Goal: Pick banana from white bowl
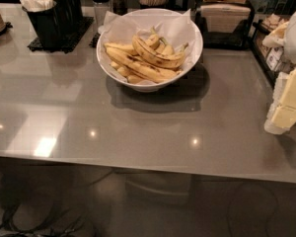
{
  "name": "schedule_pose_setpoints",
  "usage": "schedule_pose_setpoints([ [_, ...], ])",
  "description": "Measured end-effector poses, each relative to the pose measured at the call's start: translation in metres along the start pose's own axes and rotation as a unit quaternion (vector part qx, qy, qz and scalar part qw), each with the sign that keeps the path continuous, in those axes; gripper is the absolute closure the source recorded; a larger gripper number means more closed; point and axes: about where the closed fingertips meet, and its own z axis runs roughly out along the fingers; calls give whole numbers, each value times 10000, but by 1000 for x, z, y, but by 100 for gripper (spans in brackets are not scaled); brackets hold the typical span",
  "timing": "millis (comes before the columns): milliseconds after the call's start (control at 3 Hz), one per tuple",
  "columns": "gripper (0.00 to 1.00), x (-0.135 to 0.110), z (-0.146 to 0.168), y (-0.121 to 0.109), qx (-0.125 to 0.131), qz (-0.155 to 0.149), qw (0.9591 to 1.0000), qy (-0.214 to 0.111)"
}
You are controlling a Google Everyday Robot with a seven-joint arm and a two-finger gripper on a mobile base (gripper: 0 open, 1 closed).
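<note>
The white bowl (196, 48) stands at the back middle of the grey counter, lined with crinkled white paper. It holds several yellow bananas. The banana (157, 58), long, strongly curved and flecked with dark brown, lies on top of the pile, ends pointing up. Straighter brown-streaked bananas (138, 69) lie under and in front of it. My gripper (287, 105), white with pale yellow parts, hangs at the right edge of the view, above the counter. It is well to the right of the bowl and nearer to me, touching nothing.
Black holders with white cutlery (48, 15) stand at the back left on a black mat. Shakers (108, 0) stand behind the bowl. A dark napkin holder (224, 19) is at the back right, and a rack of packets (271, 38) at the far right. The counter's front edge (138, 163) runs across.
</note>
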Motion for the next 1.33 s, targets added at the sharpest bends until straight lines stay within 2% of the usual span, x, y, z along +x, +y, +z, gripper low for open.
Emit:
schedule_pose_setpoints([
  [333, 0, 0, 0, 0, 0, 0, 10000, -1],
  [667, 0, -11, -2, -16, 59, 134, 9990, -420],
  [1000, 0, -42, -3, -48, 50, 148, 9943, -1059],
  [1333, 0, -81, 5, -82, -98, 141, 9900, -1398],
])
